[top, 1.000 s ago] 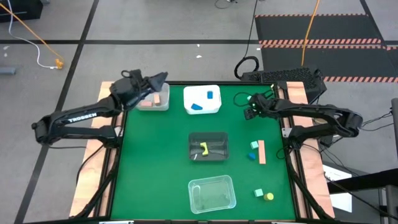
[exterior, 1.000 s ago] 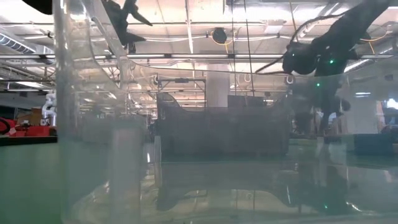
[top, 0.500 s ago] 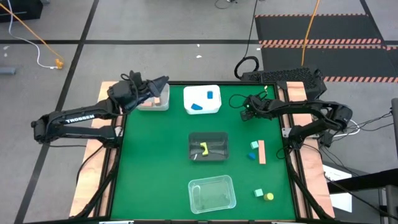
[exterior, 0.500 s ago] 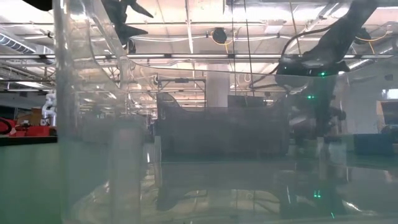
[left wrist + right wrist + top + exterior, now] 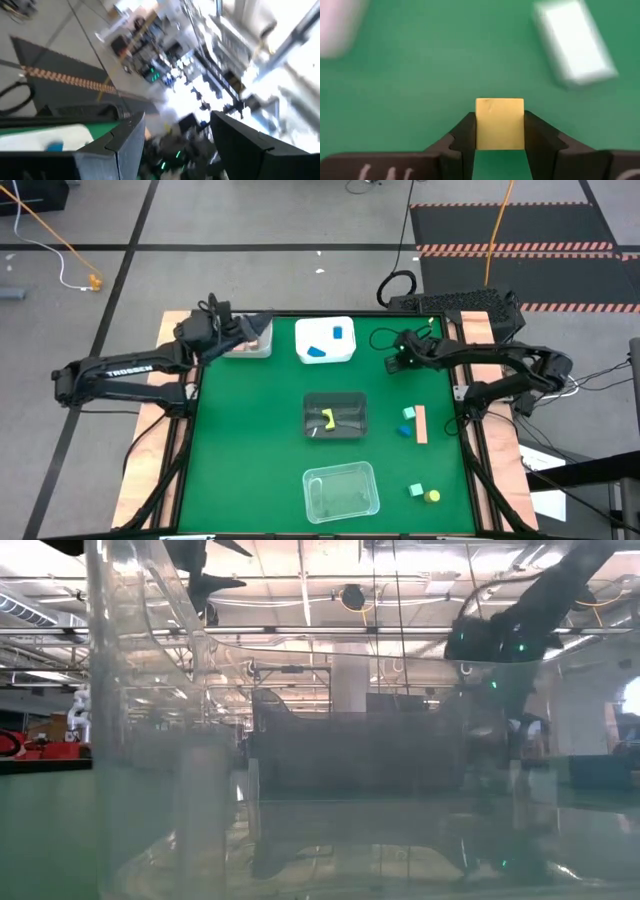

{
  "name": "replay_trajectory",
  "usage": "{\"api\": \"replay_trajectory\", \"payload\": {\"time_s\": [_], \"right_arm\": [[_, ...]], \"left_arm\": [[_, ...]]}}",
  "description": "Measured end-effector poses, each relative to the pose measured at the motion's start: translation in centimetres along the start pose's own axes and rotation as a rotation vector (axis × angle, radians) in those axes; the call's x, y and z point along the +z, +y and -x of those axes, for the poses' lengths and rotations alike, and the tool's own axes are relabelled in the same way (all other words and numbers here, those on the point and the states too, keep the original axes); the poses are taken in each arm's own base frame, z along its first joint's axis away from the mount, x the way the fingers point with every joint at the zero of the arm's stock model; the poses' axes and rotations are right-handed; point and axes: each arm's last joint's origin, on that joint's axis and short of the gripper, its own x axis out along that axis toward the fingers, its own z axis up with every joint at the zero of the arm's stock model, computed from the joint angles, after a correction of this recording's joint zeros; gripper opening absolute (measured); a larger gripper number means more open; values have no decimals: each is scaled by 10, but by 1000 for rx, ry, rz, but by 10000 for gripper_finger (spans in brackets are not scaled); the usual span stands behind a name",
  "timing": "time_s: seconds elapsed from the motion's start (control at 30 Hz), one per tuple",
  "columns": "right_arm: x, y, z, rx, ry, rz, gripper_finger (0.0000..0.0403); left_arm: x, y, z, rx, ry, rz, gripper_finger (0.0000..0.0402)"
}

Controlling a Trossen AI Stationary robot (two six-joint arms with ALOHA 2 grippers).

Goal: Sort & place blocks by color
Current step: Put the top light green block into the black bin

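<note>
Right claw (image 5: 500,131) clamps a yellow block (image 5: 499,123) above the worktop (image 5: 260,430); shallow grip risks slipping. Left claw (image 5: 175,135) partly open.

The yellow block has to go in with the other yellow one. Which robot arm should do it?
The right arm, probably. Its gripper is already shut on the yellow block, over the green table. The left gripper holds nothing, over the clear tray.

A grey tiled floor (image 5: 250,220) surrounded the green table (image 5: 250,440). Black matting with striped edges (image 5: 500,225) lay at upper right; an orange cable (image 5: 45,225) crossed upper left.
</note>
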Motion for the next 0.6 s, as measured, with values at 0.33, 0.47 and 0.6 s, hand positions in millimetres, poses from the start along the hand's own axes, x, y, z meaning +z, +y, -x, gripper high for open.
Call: {"api": "replay_trajectory", "payload": {"time_s": [0.33,0.47,0.6], "right_arm": [[40,34,55,705,-299,-222,112],[48,49,73,966,-347,-278,112],[49,61,86,1140,-351,-338,112]], "left_arm": [[-45,-10,-20,-137,120,-468,225],[-59,-8,-32,-151,100,-703,225],[-72,-1,-43,-153,90,-936,225]]}}
